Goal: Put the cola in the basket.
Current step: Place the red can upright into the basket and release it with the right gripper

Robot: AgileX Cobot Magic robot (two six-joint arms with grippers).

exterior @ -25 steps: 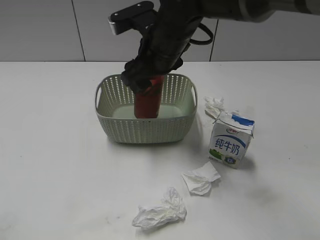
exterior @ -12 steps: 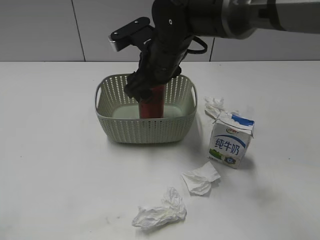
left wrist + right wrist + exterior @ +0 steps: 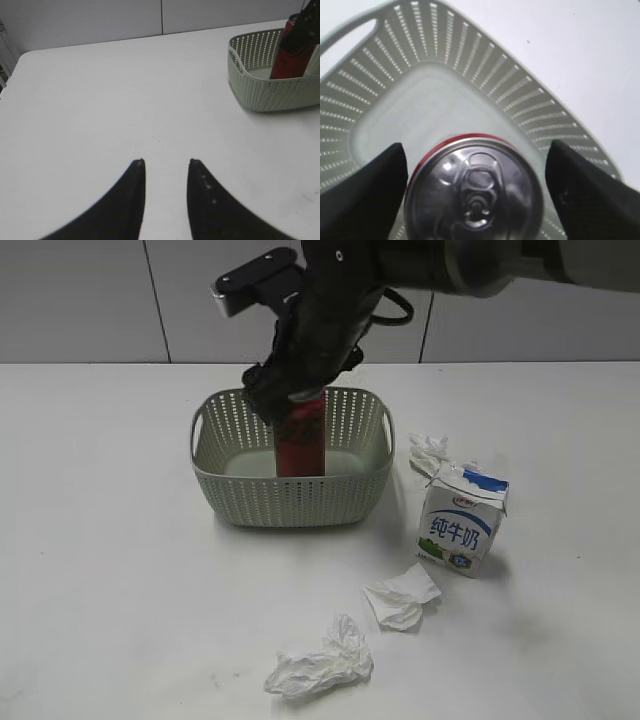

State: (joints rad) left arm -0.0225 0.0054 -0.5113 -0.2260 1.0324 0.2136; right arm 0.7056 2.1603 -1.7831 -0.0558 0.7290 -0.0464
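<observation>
My right tool [image 3: 290, 395] still straddles the cola [image 3: 300, 440], jaws spread clear of it; the cola stands upright inside the basket [image 3: 290, 495], upper centre. My left tool [image 3: 165, 167] hangs slightly parted, empty.

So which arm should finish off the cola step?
Right. The right end effector straddles the cola standing in the basket, ready to lift clear; the left end effector hangs over the table, far from it.
</observation>
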